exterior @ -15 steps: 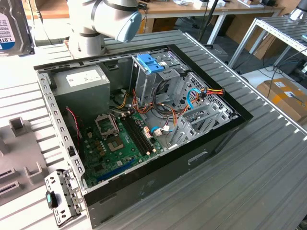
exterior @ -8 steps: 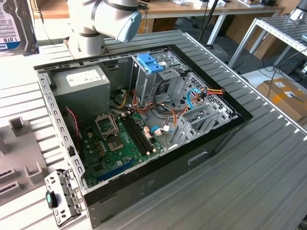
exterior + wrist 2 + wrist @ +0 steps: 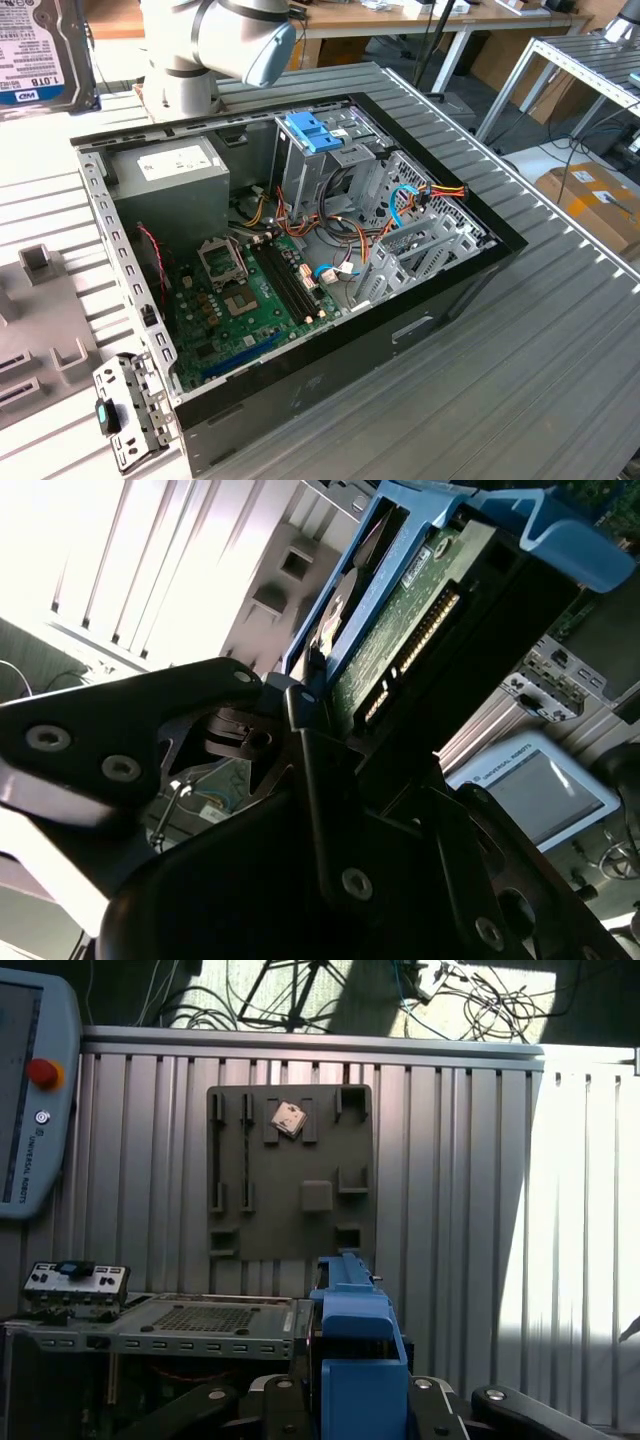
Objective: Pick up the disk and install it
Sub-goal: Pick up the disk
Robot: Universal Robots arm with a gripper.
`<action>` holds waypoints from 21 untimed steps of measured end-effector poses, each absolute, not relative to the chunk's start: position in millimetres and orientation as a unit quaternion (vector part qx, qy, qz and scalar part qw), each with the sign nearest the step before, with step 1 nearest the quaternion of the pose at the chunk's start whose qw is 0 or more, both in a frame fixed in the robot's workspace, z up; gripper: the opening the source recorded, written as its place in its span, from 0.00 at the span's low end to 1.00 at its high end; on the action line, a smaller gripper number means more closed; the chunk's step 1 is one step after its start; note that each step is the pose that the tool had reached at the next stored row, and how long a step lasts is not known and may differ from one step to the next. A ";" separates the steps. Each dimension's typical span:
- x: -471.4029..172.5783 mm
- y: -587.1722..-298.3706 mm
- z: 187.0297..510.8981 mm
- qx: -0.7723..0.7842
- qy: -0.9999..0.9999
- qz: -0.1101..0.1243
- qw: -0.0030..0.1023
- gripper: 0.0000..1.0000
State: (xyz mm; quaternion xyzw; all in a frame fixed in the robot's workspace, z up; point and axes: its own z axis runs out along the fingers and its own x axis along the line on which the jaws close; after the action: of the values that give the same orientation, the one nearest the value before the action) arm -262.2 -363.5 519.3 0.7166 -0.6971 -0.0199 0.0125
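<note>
Hard sunlight, blown-out glare on table point(image 3: 150, 560), gripper point(image 3: 365, 735) in dark shadow, foreground blurred

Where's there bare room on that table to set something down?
The ribbed table is bare on the exterior view's right of the computer case. Inside it cables crowd everything; a grey fixture plate takes the exterior view's left.

Silver arm point(image 3: 185, 45), blue joint cap point(image 3: 270, 55), black fingers point(image 3: 322, 800)

ribbed metal table point(image 3: 545, 340), wooden desk point(image 3: 420, 18) behind
</note>
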 end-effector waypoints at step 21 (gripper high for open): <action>-255.2 -403.9 513.1 0.717 -0.697 -0.020 0.013 0.36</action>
State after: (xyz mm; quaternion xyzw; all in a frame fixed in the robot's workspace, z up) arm -255.2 -403.9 513.1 0.7166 -0.6971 -0.0200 0.0125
